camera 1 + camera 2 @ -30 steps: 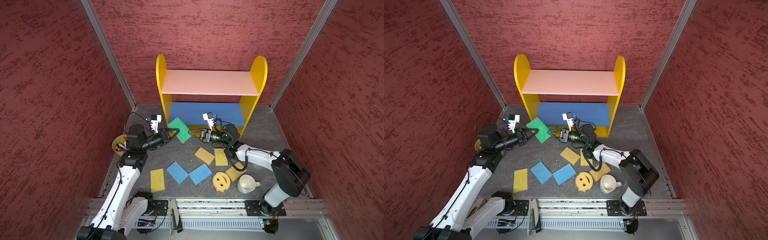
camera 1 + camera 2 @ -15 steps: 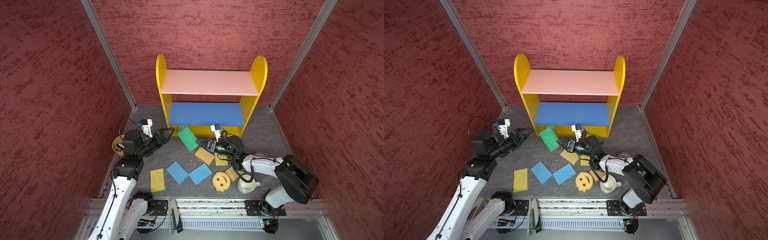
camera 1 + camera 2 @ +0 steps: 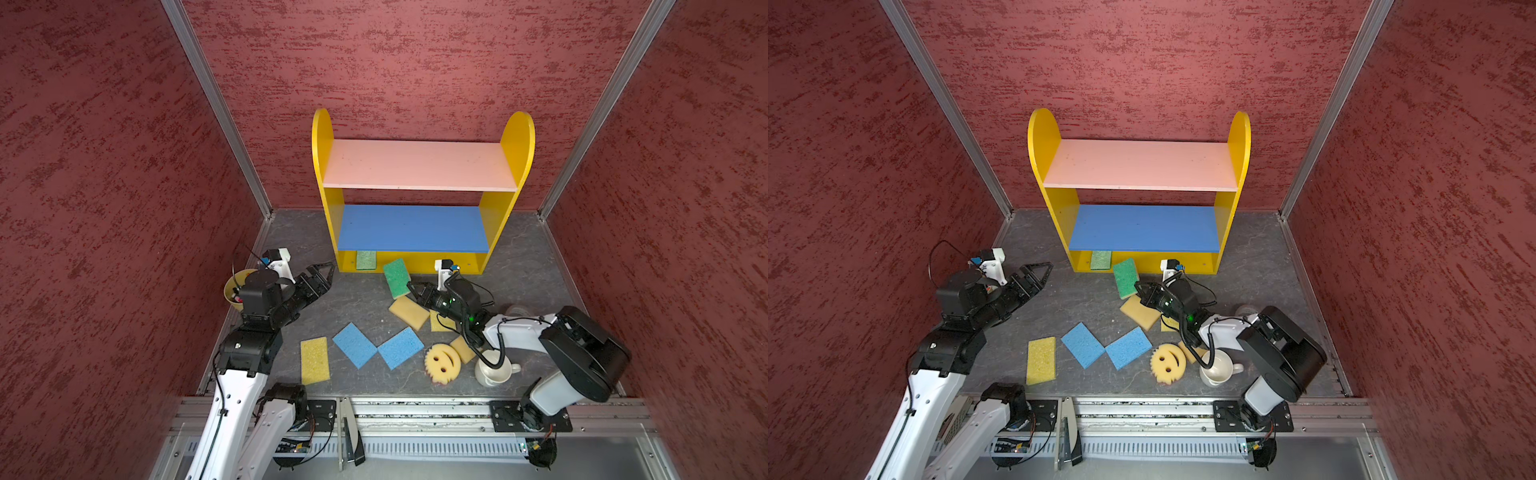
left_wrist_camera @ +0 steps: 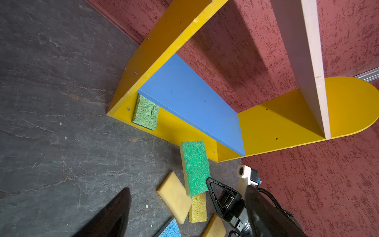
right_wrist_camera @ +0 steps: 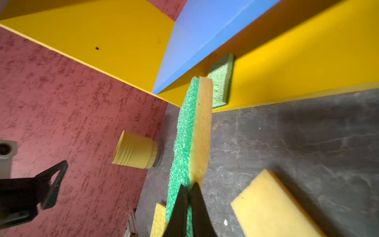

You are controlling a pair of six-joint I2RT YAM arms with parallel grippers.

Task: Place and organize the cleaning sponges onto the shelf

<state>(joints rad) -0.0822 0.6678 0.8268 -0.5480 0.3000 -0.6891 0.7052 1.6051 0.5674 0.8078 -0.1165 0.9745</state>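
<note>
In both top views we see the right gripper [image 3: 412, 290] clenched on the near end of a green sponge [image 3: 397, 277], whose far end comes just in front of the shelf [image 3: 492, 232]. The left gripper [image 3: 323, 277] hangs well apart, jaws spread and empty. A paler green sponge [image 3: 366, 260] lies on the yellow base.

From the left wrist, we find the green sponge [image 4: 195, 168] stretching from the right gripper [image 4: 208, 181] toward the base's front edge.

From the right wrist, the fingers [image 5: 180, 205] pinch its near end.
</note>
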